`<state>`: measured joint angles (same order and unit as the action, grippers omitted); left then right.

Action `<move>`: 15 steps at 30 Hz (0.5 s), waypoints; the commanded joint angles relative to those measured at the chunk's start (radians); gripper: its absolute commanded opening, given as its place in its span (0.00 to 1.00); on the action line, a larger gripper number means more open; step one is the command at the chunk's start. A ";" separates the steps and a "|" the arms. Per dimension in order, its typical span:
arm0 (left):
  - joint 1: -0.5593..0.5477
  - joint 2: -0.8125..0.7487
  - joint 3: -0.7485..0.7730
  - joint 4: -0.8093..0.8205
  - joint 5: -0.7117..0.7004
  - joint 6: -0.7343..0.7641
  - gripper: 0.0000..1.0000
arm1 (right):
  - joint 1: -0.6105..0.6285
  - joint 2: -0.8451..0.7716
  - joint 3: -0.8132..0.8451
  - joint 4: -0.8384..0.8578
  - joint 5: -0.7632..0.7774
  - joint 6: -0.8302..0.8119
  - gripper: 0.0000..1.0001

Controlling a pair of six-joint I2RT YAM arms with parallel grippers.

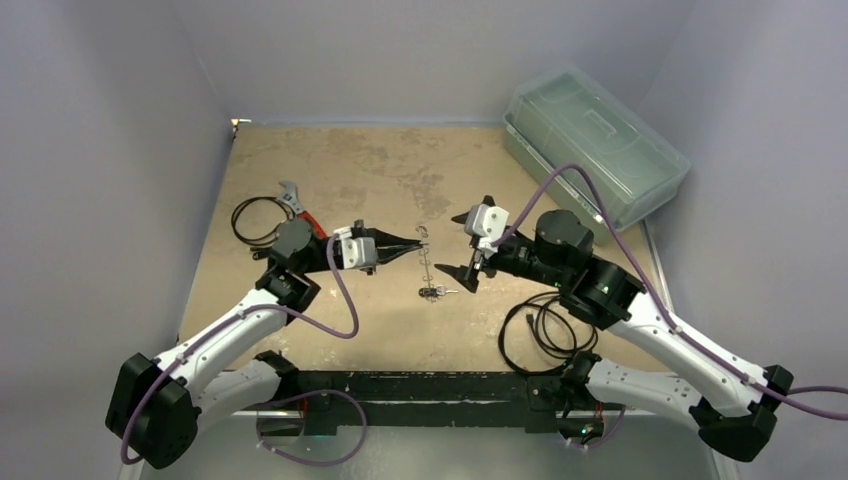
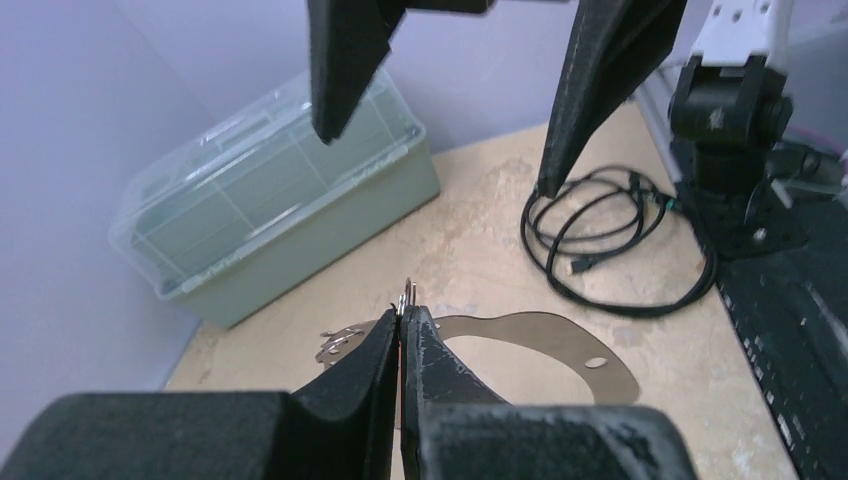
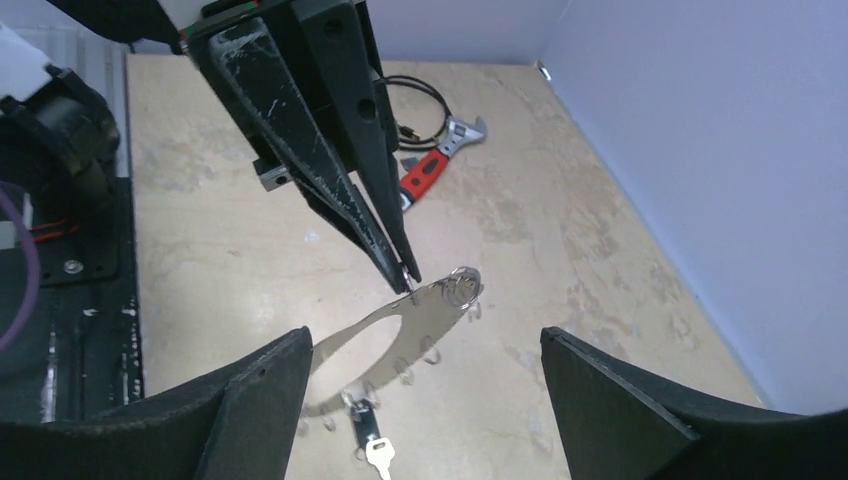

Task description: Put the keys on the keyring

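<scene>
Left gripper (image 2: 403, 318): jaws pressed together on the thin rim of the keyring (image 3: 440, 300), at the end farther from the arm bases.
Right gripper (image 2: 437, 160): spread wide, holding nothing, facing the ring from the opposite side.
Keyring position: mid-table between both grippers, running toward the near edge. Whether its low end rests on the table cannot be told.
Keys (image 3: 365, 425): at that low end, a black-headed key beside a plain silver one. Whether they are threaded or merely lying there cannot be told.
Hazard, slip: the pinch covers very little metal, so a nudge from the right fingers would likely twist the ring free.
Hazard, missed pick: the keys are far smaller than the open jaws, so closing may trap ring and key together.
Hazard, collision: the fingertips of the two grippers are near each other.
</scene>
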<state>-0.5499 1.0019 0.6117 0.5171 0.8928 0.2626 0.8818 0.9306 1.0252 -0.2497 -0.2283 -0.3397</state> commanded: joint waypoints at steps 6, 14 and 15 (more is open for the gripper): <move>0.020 0.047 -0.100 0.779 0.059 -0.506 0.00 | 0.003 -0.004 0.044 0.024 -0.166 0.015 0.67; 0.024 0.081 -0.113 0.900 0.091 -0.575 0.00 | 0.003 0.050 0.122 -0.006 -0.229 -0.001 0.48; 0.024 0.074 -0.114 0.884 0.092 -0.565 0.00 | 0.003 0.049 0.126 -0.005 -0.232 -0.002 0.47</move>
<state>-0.5304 1.0973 0.4984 1.2945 0.9649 -0.2588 0.8825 0.9863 1.0874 -0.2577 -0.4129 -0.3340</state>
